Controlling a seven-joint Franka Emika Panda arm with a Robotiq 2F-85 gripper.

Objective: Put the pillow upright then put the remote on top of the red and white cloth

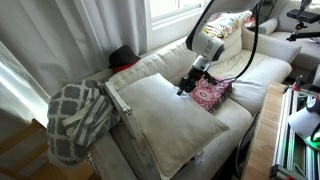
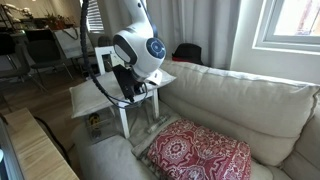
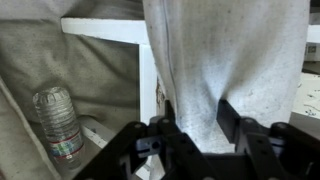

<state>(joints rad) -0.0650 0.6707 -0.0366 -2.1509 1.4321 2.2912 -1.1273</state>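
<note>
Both exterior views — red cloth (image 1: pixel 210 95), wrist — pillow (image 3: pixel 230 60)

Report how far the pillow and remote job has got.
Nothing looks finished. In hand: the gripper has an edge of the cream pillow between its fingers, not yet clamped, while the pillow lies down on a small white chair on the sofa. Left: stand it upright, then move the remote; the red and white cloth lies bare, and I cannot make out the remote in any view.

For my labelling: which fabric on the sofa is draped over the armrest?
The grey-and-white lattice blanket; the cream pillow lies on a small white chair, the red cloth on the sofa seat.
</note>
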